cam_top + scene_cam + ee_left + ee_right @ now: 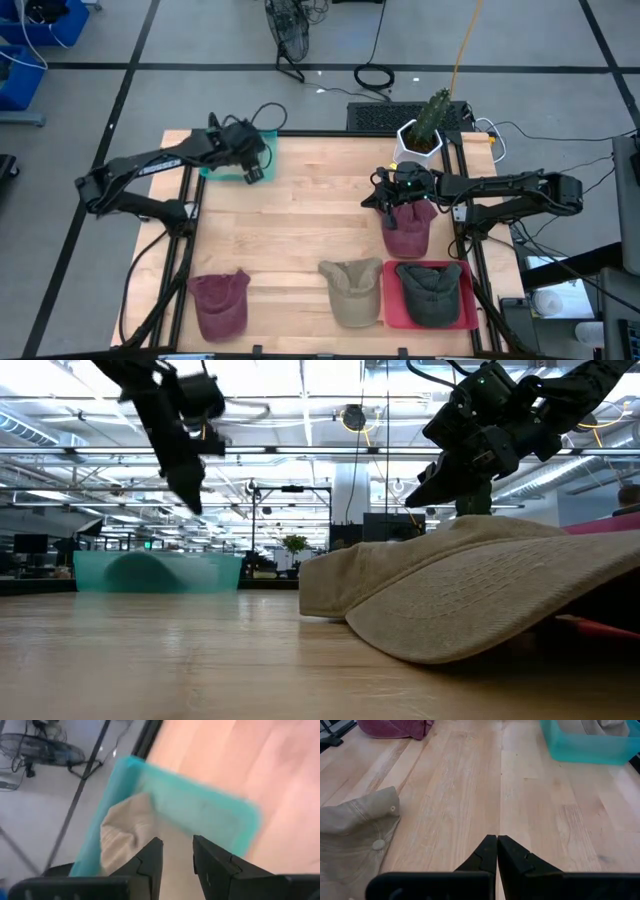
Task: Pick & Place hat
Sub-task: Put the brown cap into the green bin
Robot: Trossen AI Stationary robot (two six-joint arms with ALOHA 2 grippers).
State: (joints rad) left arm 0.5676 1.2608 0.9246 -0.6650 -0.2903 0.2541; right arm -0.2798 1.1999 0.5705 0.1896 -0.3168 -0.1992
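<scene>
My left gripper hangs open above the teal tray at the table's far left; in the low view it is raised clear of the tray. A beige hat lies inside the tray. My right gripper is shut and holds nothing; it hovers over a maroon hat lying flat on the table's right side. Along the near edge lie a second maroon hat and a beige hat. A dark hat lies on a red tray.
A potted cactus stands at the far right edge, just behind my right arm. Bare wood lies in the table's middle, between the teal tray and the hats. In the low view the near beige hat fills the foreground.
</scene>
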